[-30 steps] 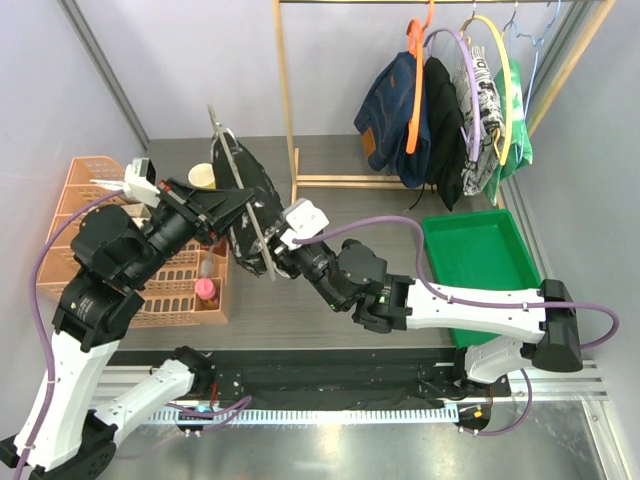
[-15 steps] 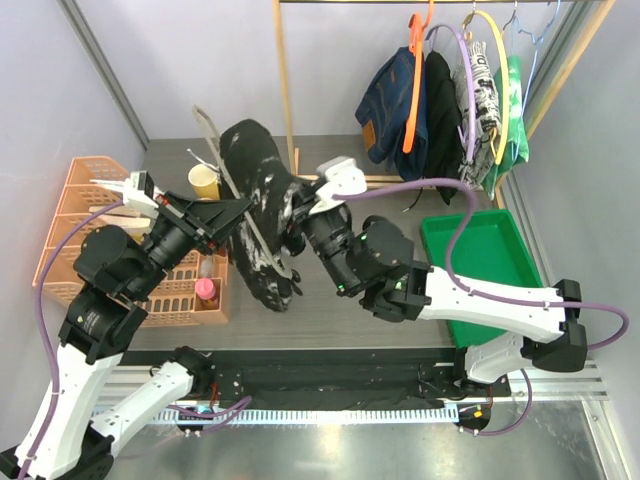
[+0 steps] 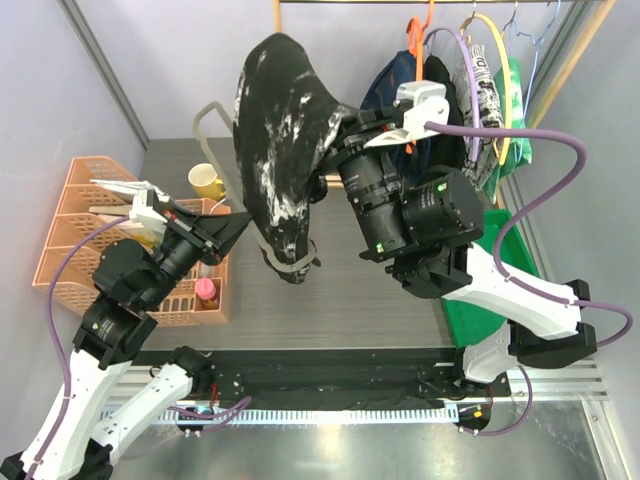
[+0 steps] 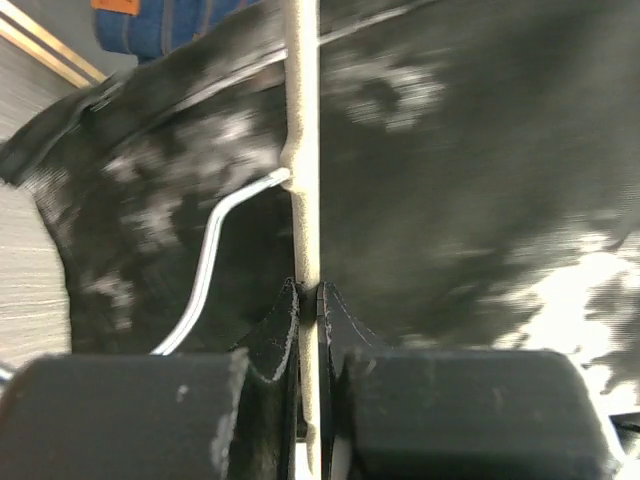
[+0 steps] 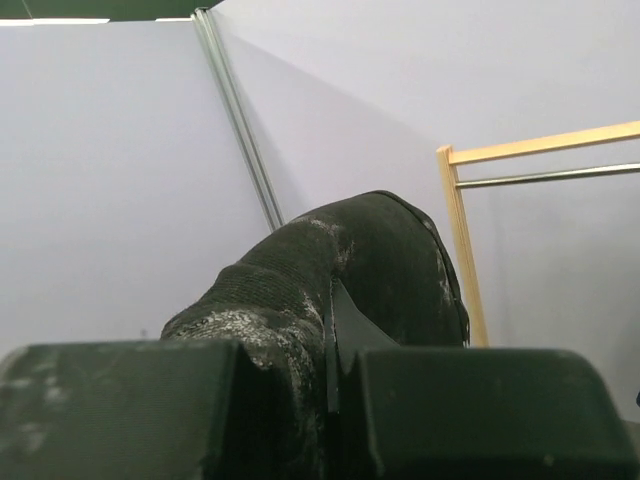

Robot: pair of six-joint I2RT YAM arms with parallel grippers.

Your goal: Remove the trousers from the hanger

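- Top: right gripper (image 3: 338, 128) holds marbled trousers (image 3: 275, 130) up high over table (image 3: 350, 290); left gripper (image 3: 232, 222) at hanger (image 3: 292, 267).
- L wrist: fingers (image 4: 285, 320) clamped tight on hanger (image 4: 303, 150), trousers (image 4: 480, 150) behind.
- R wrist: fingers (image 5: 345, 320) pinched closed on trousers (image 5: 380, 240).

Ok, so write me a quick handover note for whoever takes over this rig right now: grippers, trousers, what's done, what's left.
Left gripper: shut on the bar of the pale hanger.
Right gripper: shut on the marbled trousers, raised high over the table.
Things: the trousers drape down against the hanger; I cannot tell if they have cleared it. The other four garments hang on the rack, back right.
Done: hanger and pair are off the rack, one in each grip.
Left: probably pull the pair clear of the hanger, set it down, then the four on the rack.
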